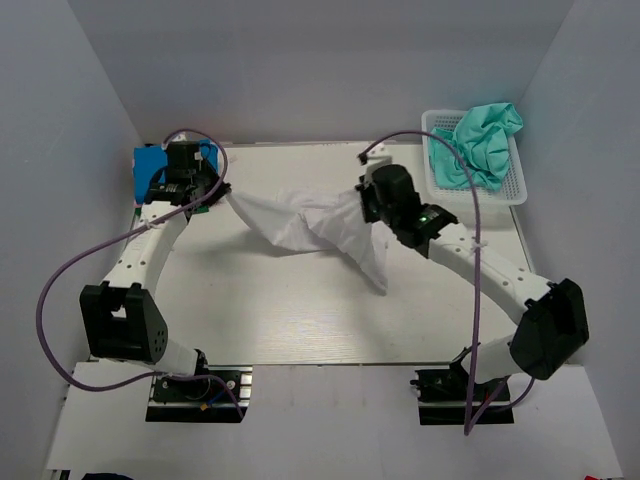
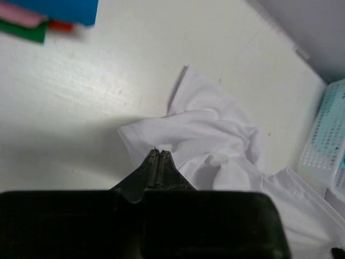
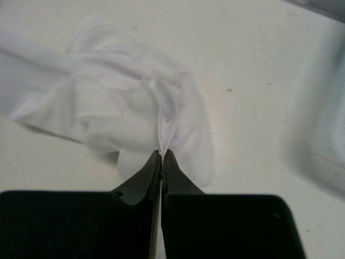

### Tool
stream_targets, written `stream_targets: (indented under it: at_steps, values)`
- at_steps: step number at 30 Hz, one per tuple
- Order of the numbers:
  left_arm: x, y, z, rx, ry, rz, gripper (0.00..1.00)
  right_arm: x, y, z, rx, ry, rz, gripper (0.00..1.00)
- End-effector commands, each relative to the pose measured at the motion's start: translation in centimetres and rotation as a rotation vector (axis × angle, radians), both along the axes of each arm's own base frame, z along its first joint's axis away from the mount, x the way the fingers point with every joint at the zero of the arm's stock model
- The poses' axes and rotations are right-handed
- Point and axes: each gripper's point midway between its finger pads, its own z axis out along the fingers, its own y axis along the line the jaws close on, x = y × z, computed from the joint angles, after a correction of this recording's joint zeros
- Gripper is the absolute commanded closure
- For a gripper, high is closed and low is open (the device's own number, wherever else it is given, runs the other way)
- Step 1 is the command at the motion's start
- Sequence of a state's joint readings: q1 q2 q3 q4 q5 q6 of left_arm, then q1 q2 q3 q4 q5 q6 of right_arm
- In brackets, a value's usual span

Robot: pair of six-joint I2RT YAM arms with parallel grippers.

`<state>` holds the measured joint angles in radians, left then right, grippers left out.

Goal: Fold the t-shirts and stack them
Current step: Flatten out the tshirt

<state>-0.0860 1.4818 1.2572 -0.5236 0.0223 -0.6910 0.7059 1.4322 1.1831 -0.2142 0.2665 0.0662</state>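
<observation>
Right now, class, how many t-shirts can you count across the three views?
6: a white one held mid-table, a teal one in the basket, and blue, pink, green, red stacked far left; others may hide.

We see bright, even light from above in the overhead view, with only faint, soft shadows on the table [image 1: 300, 320]; from the left wrist a grey shadow crosses it beside the white shirt [image 2: 215, 135]; the folded shirts [image 2: 48, 13] blur; from the right wrist the basket [image 3: 329, 135] is out of focus; the shirt's folds wash out.
</observation>
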Motion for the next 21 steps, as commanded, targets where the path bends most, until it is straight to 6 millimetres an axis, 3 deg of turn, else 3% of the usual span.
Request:
stream_targets:
  at_steps: [1, 2, 3, 7, 8, 10, 11, 13, 14, 16, 17, 18, 21]
  values:
    - [1.0, 1.9, 5.4, 0.102, -0.137, 0.051, 1.00, 2.6, -6.8, 4.3, 0.033, -0.095, -0.330, 1.00]
    - [1.5, 2.5, 7.1, 0.118, -0.176, 0.082, 1.00, 2.9, -7.6, 4.9, 0.037, -0.108, -0.361, 1.00]
    - [1.8, 2.8, 8.0, 0.126, -0.194, 0.097, 1.00, 3.6, -9.8, 5.9, 0.036, -0.135, -0.443, 1.00]
    - [2.6, 3.6, 12.8, 0.153, -0.325, 0.133, 1.00, 3.8, -12.8, 11.5, 0.059, -0.270, -0.520, 1.00]
    - [2.4, 4.0, 14.8, 0.163, -0.370, 0.149, 1.00, 3.7, -13.4, 13.9, 0.092, -0.319, -0.540, 1.00]
    - [2.0, 4.5, 19.1, 0.166, -0.470, 0.177, 1.00, 3.4, -14.2, 16.2, 0.090, -0.371, -0.541, 1.00]
    - [1.3, 4.8, 21.0, 0.172, -0.511, 0.188, 1.00, 2.9, -14.7, 19.2, 0.127, -0.425, -0.544, 1.00]
    - [0.5, 4.7, 24.6, 0.165, -0.618, 0.180, 1.00, 2.2, -14.2, 21.9, 0.163, -0.483, -0.490, 1.00]
    - [-0.1, 4.6, 26.4, 0.166, -0.667, 0.167, 1.00, 0.9, -14.6, 24.5, 0.218, -0.534, -0.467, 1.00]
    - [-2.3, 4.1, 30.4, 0.162, -0.789, 0.129, 1.00, -0.2, -13.9, 27.1, 0.214, -0.596, -0.374, 1.00]
    - [-3.2, 3.9, 31.9, 0.152, -0.833, 0.119, 1.00, -1.6, -14.2, 29.3, 0.252, -0.639, -0.347, 1.00]
    - [-4.0, 3.8, 32.8, 0.164, -0.863, 0.105, 1.00, -2.2, -14.0, 30.2, 0.259, -0.659, -0.321, 1.00]
    - [-7.9, 4.3, 37.1, 0.192, -0.978, 0.110, 1.00, -5.9, -15.6, 35.1, 0.300, -0.780, -0.280, 1.00]
